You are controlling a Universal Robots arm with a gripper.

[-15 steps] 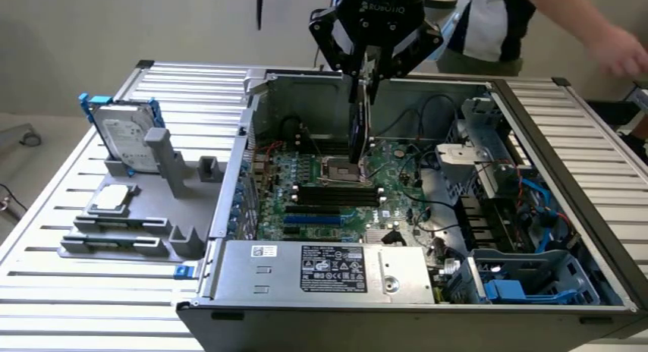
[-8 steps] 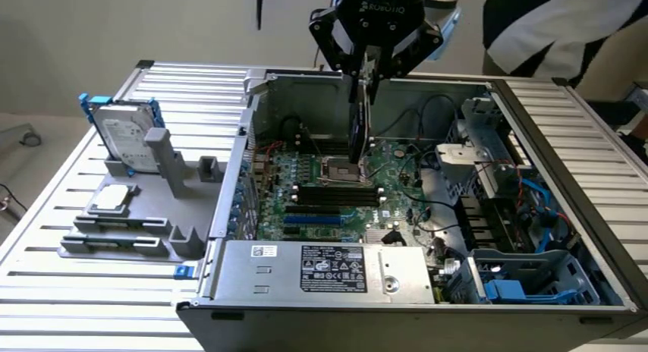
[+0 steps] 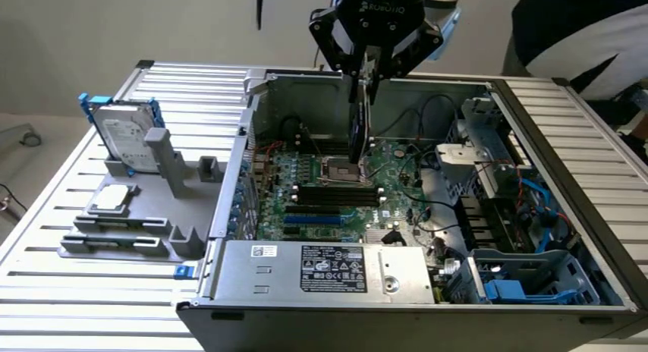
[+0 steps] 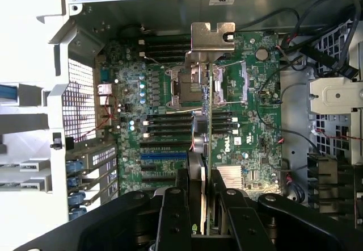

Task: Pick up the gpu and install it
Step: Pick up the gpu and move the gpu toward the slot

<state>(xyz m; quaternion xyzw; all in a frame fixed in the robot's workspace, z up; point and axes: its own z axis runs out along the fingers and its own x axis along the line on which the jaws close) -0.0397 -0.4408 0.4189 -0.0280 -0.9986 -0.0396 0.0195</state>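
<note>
The gpu [image 3: 357, 124] hangs edge-down, clamped at its top edge between my fingers [image 4: 173, 217], above the processor socket [image 4: 184, 83] of the motherboard [image 3: 390, 166] inside the open computer case [image 3: 303, 94].

Pincer [image 3: 363, 73] pts down, clamped on gpu [image 3: 357, 128].

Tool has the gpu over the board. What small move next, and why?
Probably shift the tool toward the blue slot, staying high. It is shut on the gpu, which hangs on edge above the processor socket, while the blue slot lies nearer the power supply.
</note>
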